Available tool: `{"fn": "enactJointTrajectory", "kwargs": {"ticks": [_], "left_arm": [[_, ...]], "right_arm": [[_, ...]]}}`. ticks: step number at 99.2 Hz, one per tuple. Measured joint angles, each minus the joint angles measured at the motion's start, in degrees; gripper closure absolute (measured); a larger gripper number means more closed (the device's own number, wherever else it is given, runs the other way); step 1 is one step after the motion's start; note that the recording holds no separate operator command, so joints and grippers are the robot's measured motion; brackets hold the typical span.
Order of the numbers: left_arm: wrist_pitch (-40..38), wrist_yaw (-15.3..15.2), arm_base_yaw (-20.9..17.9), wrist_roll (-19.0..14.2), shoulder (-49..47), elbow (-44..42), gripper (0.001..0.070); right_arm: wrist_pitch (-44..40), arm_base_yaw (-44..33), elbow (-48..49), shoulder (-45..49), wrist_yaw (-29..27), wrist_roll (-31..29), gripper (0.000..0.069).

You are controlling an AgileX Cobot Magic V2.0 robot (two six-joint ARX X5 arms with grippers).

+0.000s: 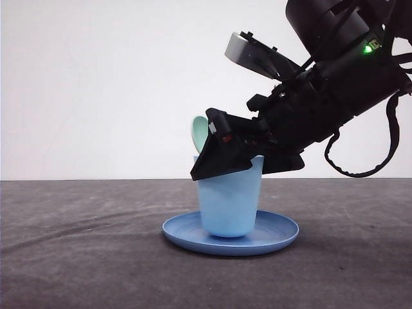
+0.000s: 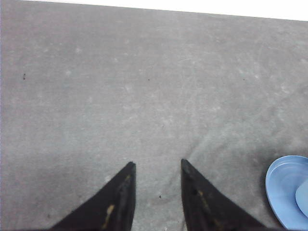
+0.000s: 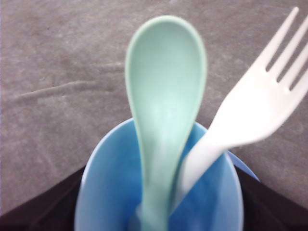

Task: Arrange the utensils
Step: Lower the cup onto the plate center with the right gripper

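Right tool [image 1: 222, 151] tilted over cup [image 1: 228, 203], spoon [image 3: 163, 106] inside

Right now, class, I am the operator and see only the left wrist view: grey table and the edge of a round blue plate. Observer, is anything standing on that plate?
Observer: Yes, a light blue plastic cup stands upright on the round blue plate.
Operator: Are the utensils in it?
Observer: Both. The pale mint-green plastic spoon and the white plastic fork stand in it, heads up.
Operator: Where is the right arm?
Observer: The right gripper is at the cup's rim, jaws spread on either side.
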State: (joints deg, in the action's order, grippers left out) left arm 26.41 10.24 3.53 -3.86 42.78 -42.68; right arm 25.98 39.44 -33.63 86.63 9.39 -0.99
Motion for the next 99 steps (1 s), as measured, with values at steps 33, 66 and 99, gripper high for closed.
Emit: {"fn": "enactJointTrajectory", "kwargs": {"ticks": [33,66,99], "left_arm": [[0.0,0.0,0.0,0.0,0.0,0.0,0.0551],[0.0,0.0,0.0,0.0,0.0,0.0,0.0551],[0.0,0.0,0.0,0.0,0.0,0.0,0.0551]], "right_arm": [[0.9,0.0,0.0,0.8,-0.6,1.2,0.0231],[2.6,0.0,0.0,2.3,-0.4,1.1,0.019],[-1.0,-0.1,0.0,1.7,-0.4,-1.7,0.0011]]}}
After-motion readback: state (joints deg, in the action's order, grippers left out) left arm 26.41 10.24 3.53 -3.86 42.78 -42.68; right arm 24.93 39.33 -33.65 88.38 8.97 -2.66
